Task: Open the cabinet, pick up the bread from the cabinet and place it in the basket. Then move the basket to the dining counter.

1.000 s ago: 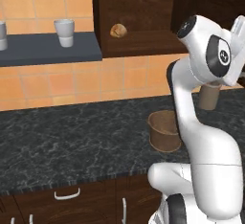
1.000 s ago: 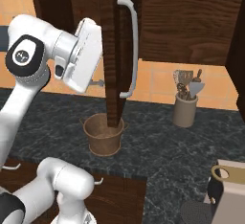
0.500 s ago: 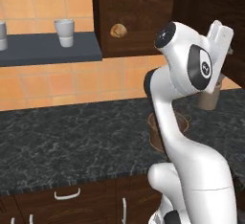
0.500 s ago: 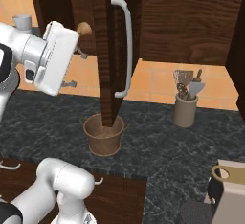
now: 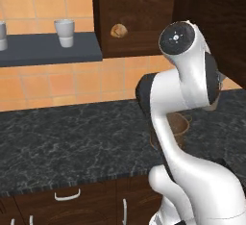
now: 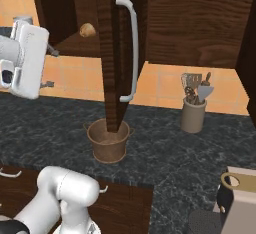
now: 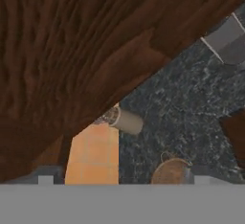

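The dark-brown cabinet stands open, its door swung out edge-on with the silver bar handle facing right. The bread, a small tan bun, lies on the cabinet's floor. The basket sits on the black speckled counter under the door's lower edge; in the left base view my arm partly hides the basket, and the hand view catches the basket's rim. My gripper hangs left of the door, below the bread, open, holding nothing. The dining counter is out of view.
A brown utensil pot stands right of the basket. A beige appliance sits at the counter's near right corner. A dark shelf with a grey cup hangs left of the cabinet. Low drawers run under the counter.
My hand has swung left and down, away from the door handle, uncovering the bread in the right base view. The door stays open and the basket has not moved.
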